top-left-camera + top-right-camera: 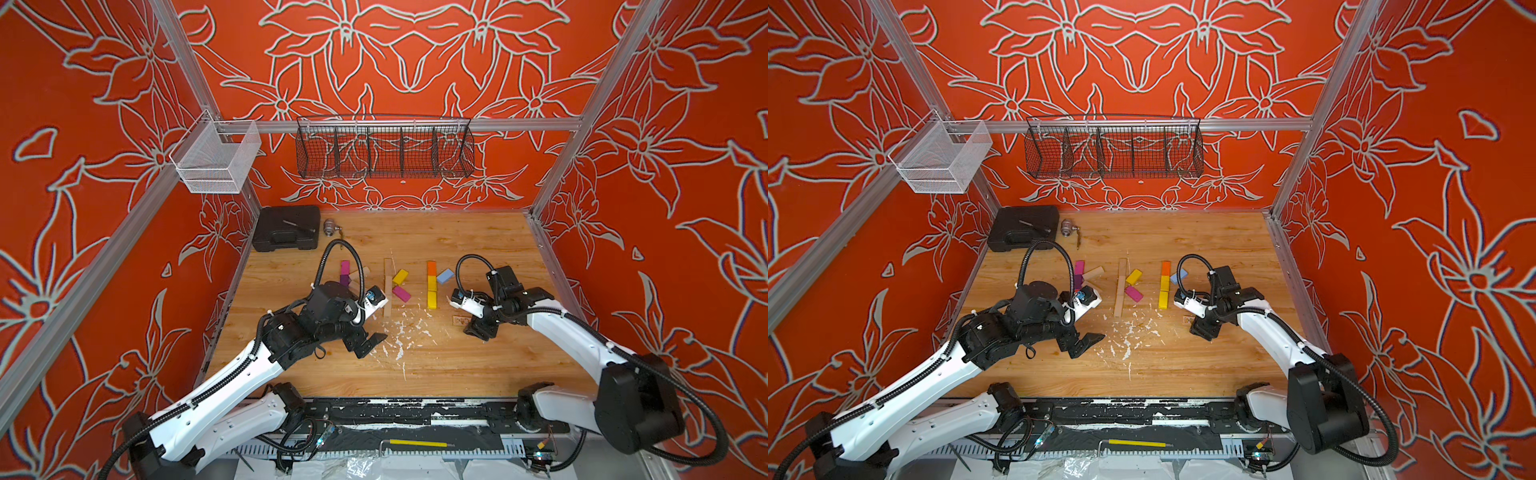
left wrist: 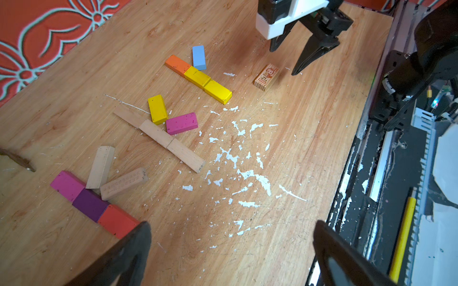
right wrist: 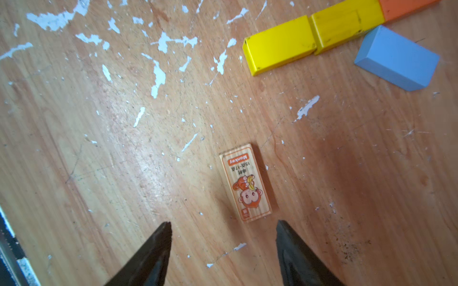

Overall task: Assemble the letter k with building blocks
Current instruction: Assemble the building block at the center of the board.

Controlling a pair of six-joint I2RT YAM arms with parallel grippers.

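Building blocks lie in three groups on the wooden table [image 1: 478, 374]. On the left a magenta [image 2: 67, 184], a purple [image 2: 89, 204] and a red block [image 2: 116, 220] form a line, with two plain planks [image 2: 100, 167] angled off it. In the middle a plain wood line [image 1: 387, 286] has a yellow [image 1: 400, 276] and a magenta block [image 1: 402, 293] beside it. On the right is an orange-and-yellow line [image 1: 432, 286] with a light blue block [image 1: 445, 275]. My left gripper [image 2: 233, 226] is open over bare table. My right gripper [image 3: 223, 223] is open just short of the printed block [image 3: 245, 182], which lies flat.
White flecks [image 1: 399, 332] are scattered on the table between the grippers. A black case [image 1: 286, 227] and a metal fitting [image 1: 330, 226] sit at the back left. A wire basket [image 1: 384, 147] hangs on the back wall. A yellow pencil [image 1: 415, 443] lies on the front rail.
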